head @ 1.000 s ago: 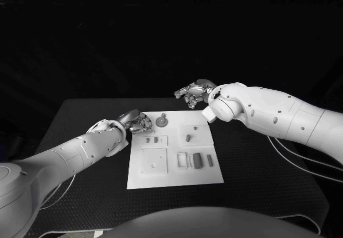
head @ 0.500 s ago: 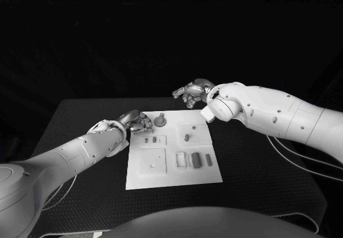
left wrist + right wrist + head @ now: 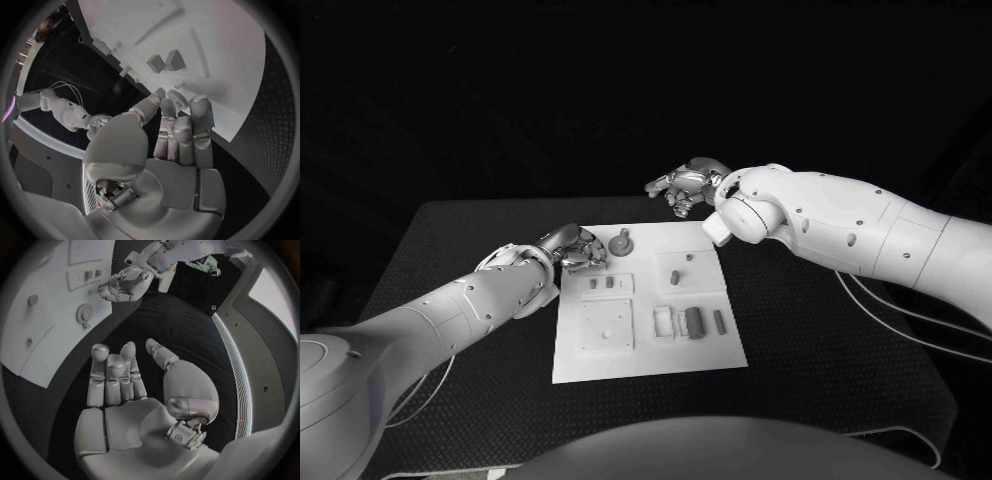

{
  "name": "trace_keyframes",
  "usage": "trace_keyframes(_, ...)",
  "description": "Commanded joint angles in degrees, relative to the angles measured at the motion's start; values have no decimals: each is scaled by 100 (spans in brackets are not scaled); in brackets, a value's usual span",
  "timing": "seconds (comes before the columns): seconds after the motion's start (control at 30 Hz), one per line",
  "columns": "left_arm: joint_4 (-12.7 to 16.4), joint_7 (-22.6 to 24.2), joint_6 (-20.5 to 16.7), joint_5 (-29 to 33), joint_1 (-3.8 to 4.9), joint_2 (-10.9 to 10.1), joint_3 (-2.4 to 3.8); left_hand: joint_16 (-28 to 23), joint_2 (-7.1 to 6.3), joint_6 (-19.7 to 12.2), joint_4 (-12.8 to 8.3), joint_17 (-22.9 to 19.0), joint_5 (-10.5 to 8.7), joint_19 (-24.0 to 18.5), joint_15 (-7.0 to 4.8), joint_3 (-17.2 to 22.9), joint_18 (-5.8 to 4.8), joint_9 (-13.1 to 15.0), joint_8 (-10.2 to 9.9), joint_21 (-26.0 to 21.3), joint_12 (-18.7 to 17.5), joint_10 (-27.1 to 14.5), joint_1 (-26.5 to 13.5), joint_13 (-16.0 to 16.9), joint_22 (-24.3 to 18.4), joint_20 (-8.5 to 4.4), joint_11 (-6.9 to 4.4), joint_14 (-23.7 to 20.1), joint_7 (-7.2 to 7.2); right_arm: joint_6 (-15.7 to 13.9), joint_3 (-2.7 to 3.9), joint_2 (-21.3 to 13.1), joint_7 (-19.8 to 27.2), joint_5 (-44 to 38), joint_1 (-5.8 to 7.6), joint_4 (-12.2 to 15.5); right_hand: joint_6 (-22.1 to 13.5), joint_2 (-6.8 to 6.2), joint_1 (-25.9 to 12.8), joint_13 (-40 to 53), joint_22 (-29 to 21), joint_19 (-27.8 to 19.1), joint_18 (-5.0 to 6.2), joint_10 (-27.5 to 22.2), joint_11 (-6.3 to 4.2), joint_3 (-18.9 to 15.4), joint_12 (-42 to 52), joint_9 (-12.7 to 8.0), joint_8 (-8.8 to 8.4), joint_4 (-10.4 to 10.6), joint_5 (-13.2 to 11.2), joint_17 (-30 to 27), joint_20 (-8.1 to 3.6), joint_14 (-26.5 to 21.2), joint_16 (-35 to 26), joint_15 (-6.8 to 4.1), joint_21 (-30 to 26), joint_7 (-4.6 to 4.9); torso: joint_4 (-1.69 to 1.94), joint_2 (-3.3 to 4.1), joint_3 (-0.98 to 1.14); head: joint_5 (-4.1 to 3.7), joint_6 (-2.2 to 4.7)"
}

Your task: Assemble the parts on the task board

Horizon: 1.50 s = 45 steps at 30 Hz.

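The white task board (image 3: 646, 345) lies in the middle of the black table. On it are small grey parts: a gear-like piece (image 3: 622, 241) near the far edge, a peg (image 3: 675, 277), two small pieces (image 3: 606, 283) and oblong blocks (image 3: 692, 322). My left hand (image 3: 574, 247) sits at the board's far left corner, fingers drawn together beside the thumb, with a small pale part in them (image 3: 169, 145). My right hand (image 3: 682, 185) hovers past the board's far edge over the table, fingers bent and apart from the thumb, holding nothing (image 3: 119, 385).
Black table surface (image 3: 819, 320) surrounds the board on all sides. The right wrist view shows the gear-like piece (image 3: 83, 314) on the board (image 3: 37, 315) and my left hand (image 3: 125, 282) at its corner. Cables (image 3: 877, 310) trail on the table under the right arm.
The right hand has stayed still beyond the board's far edge. The left hand has stayed at the board's corner.
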Motion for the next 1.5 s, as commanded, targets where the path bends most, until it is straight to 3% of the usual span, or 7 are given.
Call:
trace_keyframes(0.03, -37, 58, 118, 60, -6, 30, 2, -13, 56, 161, 14, 9, 27, 16, -28, 16, 393, 118, 13, 26, -11, 21, 4, -7, 114, -38, -18, 0, 140, 1, 4, 2, 38, -51, 2, 16, 5, -15, -60, -3, 55, -3, 86, -54, -1, 8, -27, 10, -28, 6, 10, -7, -17, -30, -33, -19, -20, 32, 7, -1, -1, -3, 0)
trace_keyframes(0.8, -233, 78, 170, 195, -28, 109, 6, -11, 59, 159, 13, 13, 26, 11, -27, 8, 389, 123, 11, 29, -14, 21, 3, -14, 118, -39, -17, -5, 140, -6, 4, -67, 35, -65, 32, 147, 6, -19, -59, -2, 53, -1, 86, -56, -1, 13, -26, 14, -28, 4, 10, -6, -18, -29, -33, -19, -22, 32, 1, 21, 4, -56, 0)
trace_keyframes(1.03, -219, 77, 188, 213, -28, 120, 6, -11, 61, 159, 13, 15, 26, 9, -27, 7, 388, 124, 10, 30, -14, 22, 3, -15, 119, -40, -17, -6, 140, -11, 5, -113, 31, -87, 68, 211, 7, -20, -58, -2, 53, 0, 86, -56, -1, 14, -25, 15, -28, 3, 10, -5, -19, -29, -33, -19, -22, 32, -11, 64, -2, -81, 0)
trace_keyframes(1.37, -201, 64, 192, 229, -32, 133, 6, -10, 64, 156, 13, 17, 26, 8, -26, 4, 386, 126, 7, 32, -15, 22, 3, -18, 120, -41, -17, -7, 141, -10, 8, -149, 25, -94, 108, 273, 8, -23, -59, -1, 53, 0, 86, -56, -1, 15, -25, 17, -28, 3, 10, -5, -19, -28, -33, -18, -23, 32, -24, 126, 11, -97, 0)
trace_keyframes(1.5, -210, 65, 192, 229, -46, 142, 6, -10, 66, 154, 13, 18, 26, 7, -26, 3, 386, 126, 6, 32, -15, 22, 4, -19, 120, -41, -17, -8, 141, -9, 9, -155, 25, -97, 117, 290, 8, -23, -58, -1, 53, 0, 86, -56, -1, 16, -24, 17, -29, 3, 10, -5, -19, -28, -33, -18, -23, 32, -28, 138, 5, -103, 0)
